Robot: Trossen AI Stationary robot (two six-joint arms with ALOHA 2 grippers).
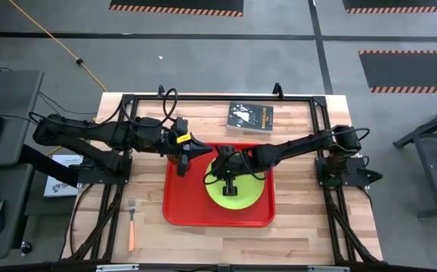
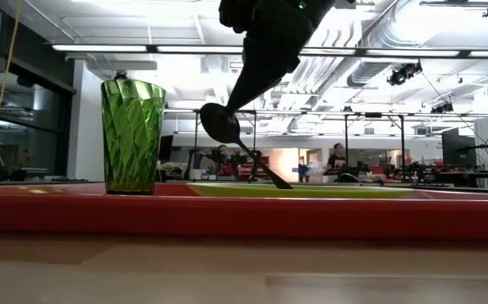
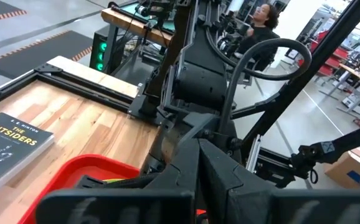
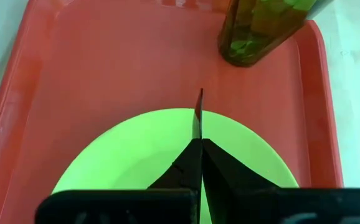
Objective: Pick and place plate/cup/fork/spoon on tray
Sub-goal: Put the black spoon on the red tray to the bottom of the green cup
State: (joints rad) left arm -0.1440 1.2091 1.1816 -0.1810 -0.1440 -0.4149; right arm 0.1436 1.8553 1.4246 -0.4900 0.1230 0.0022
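The red tray (image 1: 181, 215) lies in the middle of the table. The lime-green plate (image 1: 252, 198) lies flat in its right half. The green cup (image 2: 132, 135) stands upright on its base in the tray's far left part, and also shows in the right wrist view (image 4: 255, 31). My right gripper (image 1: 230, 185) is above the plate, shut on the spoon (image 2: 220, 123). My left gripper (image 1: 197, 149) is shut and empty, above the tray's far edge next to the cup. The orange-handled fork (image 1: 131, 223) lies on the table to the left of the tray. My right gripper pinches the spoon between its two fingers by the dark handle close to the bowl (image 2: 241, 142). The fingers come from above, slanting down. The spoon is tilted, bowl up, and the handle (image 4: 198, 115) slopes down to the plate (image 2: 354, 191). I cannot tell whether its free end (image 2: 284, 184) touches the plate.
A dark book (image 1: 250, 118) lies on the table beyond the tray's far edge. A black frame runs around the table's sides. There is bare wood to the left and right of the tray. People show in the room far behind the table.
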